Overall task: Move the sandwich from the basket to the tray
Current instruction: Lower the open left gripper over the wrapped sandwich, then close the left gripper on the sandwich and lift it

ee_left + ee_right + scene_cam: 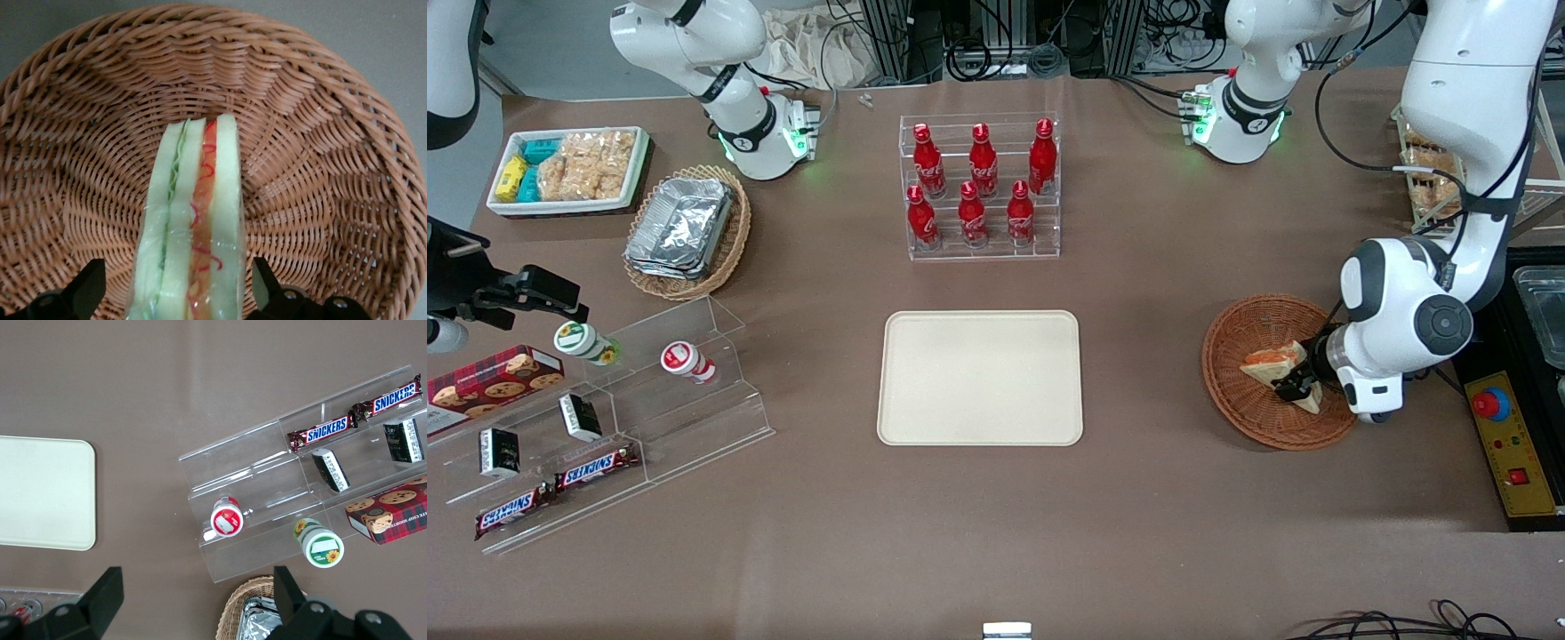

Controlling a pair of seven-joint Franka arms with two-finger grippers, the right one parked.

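The sandwich [1270,363], a wedge of pale bread with orange-red and green filling, stands on edge in the round reddish-brown wicker basket [1232,391] toward the working arm's end of the table. My gripper [1296,386] is over the basket and open. In the left wrist view its two black fingers [89,283] straddle the sandwich [190,220], with a small gap on each side, above the basket's woven floor [313,167]. The cream-beige tray [980,377] lies flat at the table's middle with nothing on it.
A clear rack of red cola bottles [980,187] stands farther from the front camera than the tray. Toward the parked arm's end are a clear stepped shelf of snacks [605,418], a tan oval basket with foil containers [687,231] and a white snack bin [569,169]. A yellow control box [1507,444] sits beside the round basket.
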